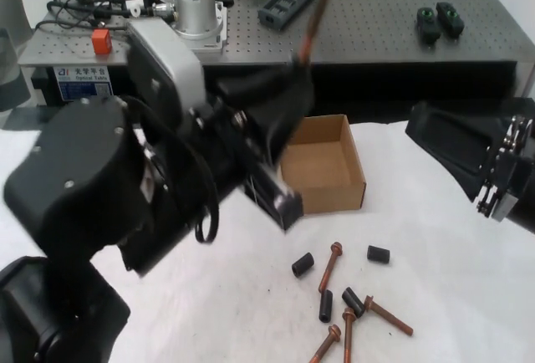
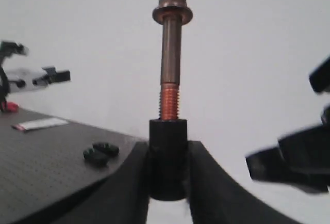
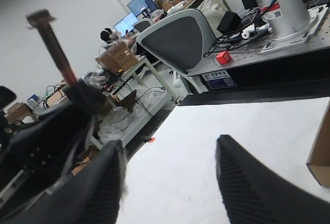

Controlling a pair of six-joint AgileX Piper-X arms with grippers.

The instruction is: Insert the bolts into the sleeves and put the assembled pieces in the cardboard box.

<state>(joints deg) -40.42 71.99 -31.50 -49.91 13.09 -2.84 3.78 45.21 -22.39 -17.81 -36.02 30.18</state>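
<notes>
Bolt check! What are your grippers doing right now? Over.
Left gripper shut on sleeve, bolt standing in it. Right gripper open, empty. Box open, nothing seen blocking it.

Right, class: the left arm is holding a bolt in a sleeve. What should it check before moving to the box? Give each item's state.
1. Grip: left gripper shut on sleeve: ok.
2. Seating: bolt fully in: not ok, thread shows above the sleeve.
3. Target: box open: ok.
4. Room inside the box: ok, looks empty in the high view.
5. Clearance: right gripper open, apart from the bolt: ok.
</notes>
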